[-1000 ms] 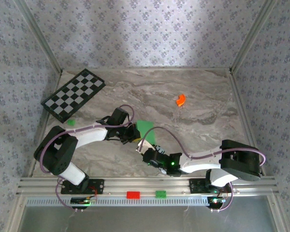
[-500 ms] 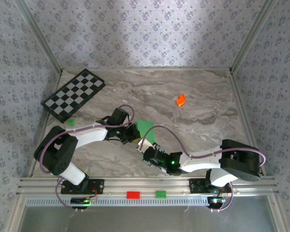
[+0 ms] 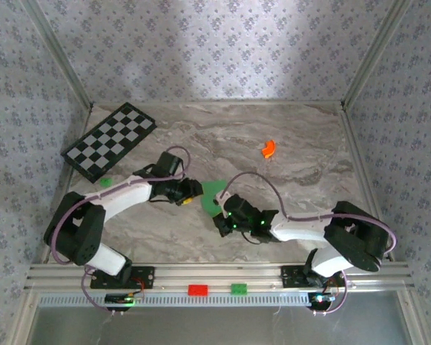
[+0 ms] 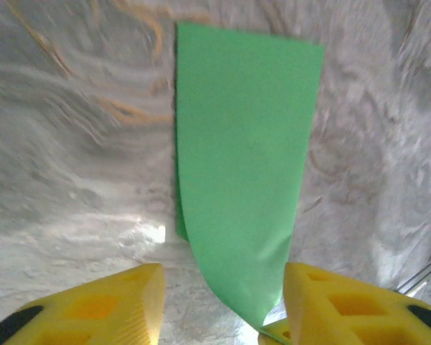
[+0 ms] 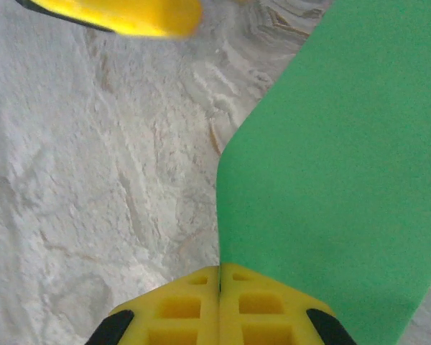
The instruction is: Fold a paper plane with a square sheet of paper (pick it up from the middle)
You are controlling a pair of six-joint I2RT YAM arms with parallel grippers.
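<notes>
The square sheet of paper [image 3: 213, 195] is bright green and lies mid-table as a long folded strip [image 4: 244, 158]; no paper plane is in view. My left gripper [image 3: 191, 192] stands open just left of it, yellow fingers [image 4: 115, 302] either side of the strip's curled near end, not touching. My right gripper [image 3: 225, 215] is shut [image 5: 220, 277], and the sheet's [image 5: 330, 180] edge runs into the seam between its fingers. That end is lifted off the marble. One finger of the left gripper [image 5: 129, 18] crosses the top of the right wrist view.
A black-and-white checkered board [image 3: 109, 141] leans at the far left, with a tiny green block [image 3: 105, 182] near it. An orange curved piece [image 3: 269, 148] lies at the back right. Red [image 3: 197, 290] and green [image 3: 238, 289] blocks sit on the front rail.
My left gripper has opened and drawn back to the left. My right gripper has shut on the sheet's near end, and the paper now curls up.
</notes>
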